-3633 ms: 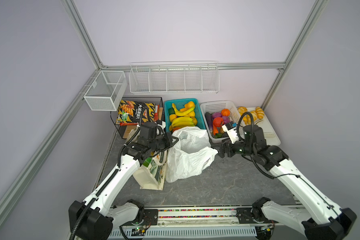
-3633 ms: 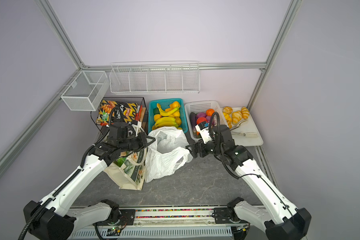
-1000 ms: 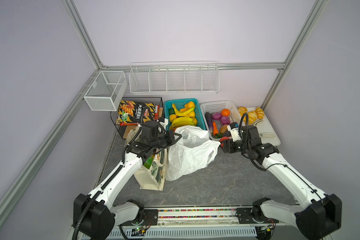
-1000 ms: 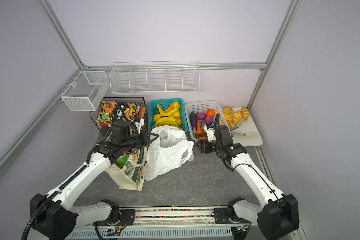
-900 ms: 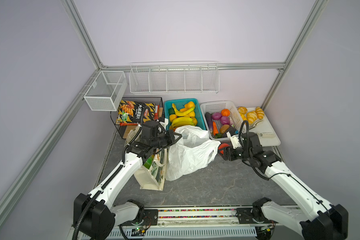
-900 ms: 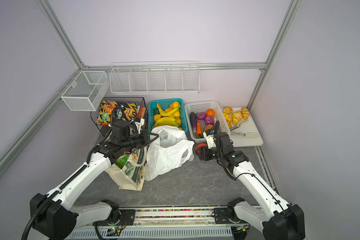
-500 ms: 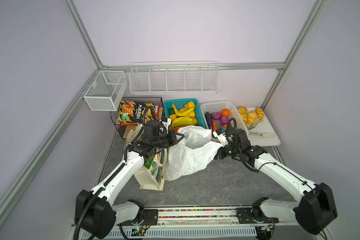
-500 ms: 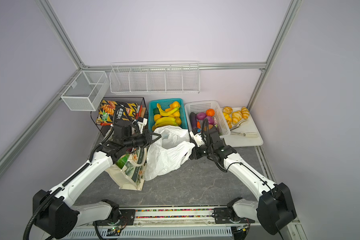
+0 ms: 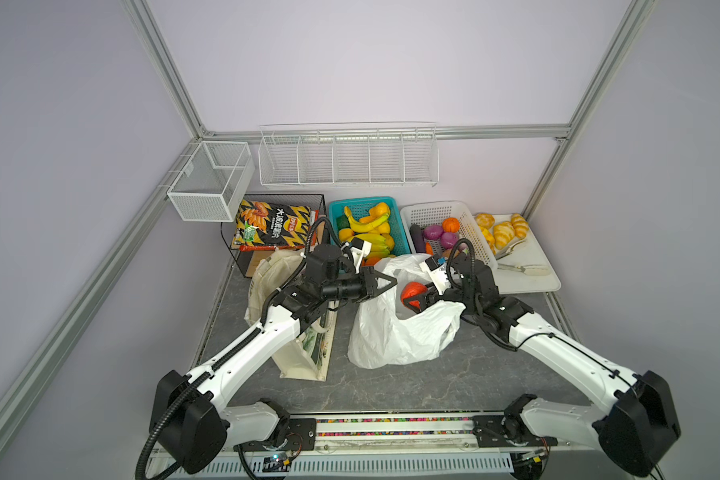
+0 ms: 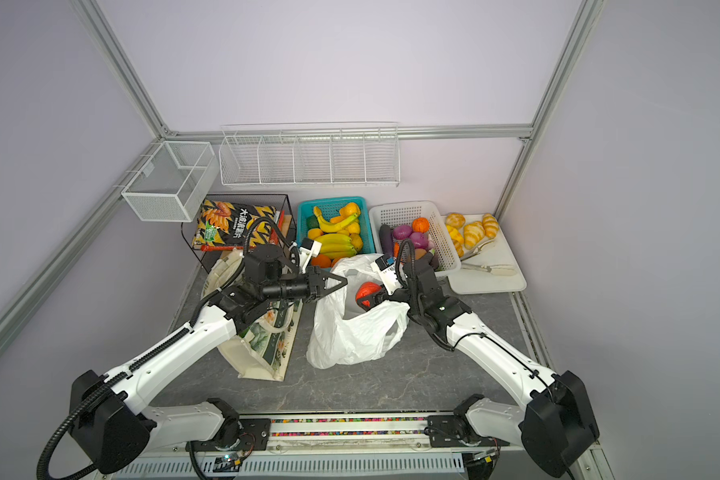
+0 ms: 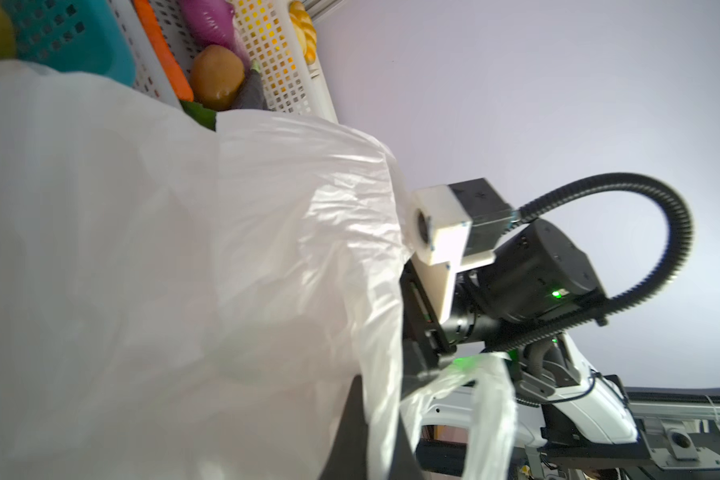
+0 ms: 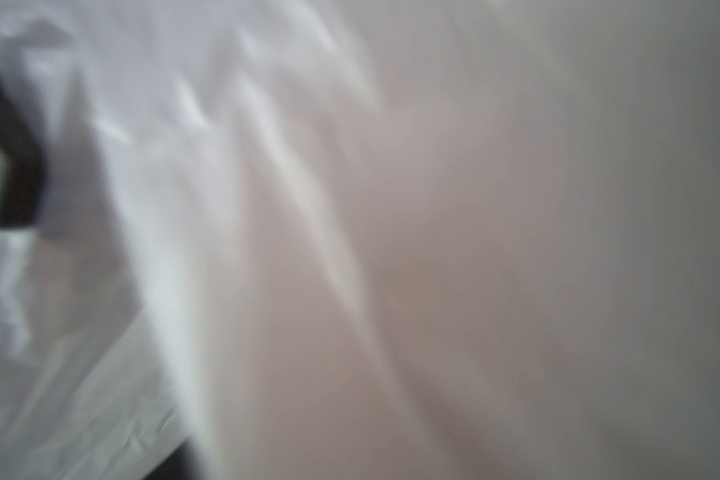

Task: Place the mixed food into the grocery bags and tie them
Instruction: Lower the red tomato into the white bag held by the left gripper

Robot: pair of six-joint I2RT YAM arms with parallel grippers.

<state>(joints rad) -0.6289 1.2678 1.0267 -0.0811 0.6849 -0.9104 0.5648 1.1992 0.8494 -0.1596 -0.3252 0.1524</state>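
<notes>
The thin white plastic bag [image 9: 395, 336] [image 10: 350, 332] stands open mid-table. My left gripper [image 9: 385, 284] [image 10: 341, 284] is shut on its near-left rim and holds the mouth up. In the left wrist view, bag film [image 11: 184, 270] runs between the dark jaws of the left gripper [image 11: 381, 419]. My right gripper [image 9: 414, 297] [image 10: 371, 296] is shut on a red tomato [image 9: 411, 290] [image 10: 368, 289] inside the bag's mouth. The right wrist view shows only blurred white film [image 12: 267, 208]. The cream canvas tote [image 9: 300, 357] [image 10: 262, 353] lies under my left arm.
Along the back stand a black wire basket with a black-and-yellow chip bag [image 9: 273, 224], a teal basket [image 9: 398, 216] of bananas and oranges, a white basket [image 9: 474, 237] holding purple onions [image 9: 433, 231], and a white tray [image 9: 533, 278] with croissants. Wire racks [image 9: 346, 158] hang on the wall.
My right gripper came away from the white basket with the red tomato and moved left to the bag's mouth. The left gripper kept its hold on the rim.
</notes>
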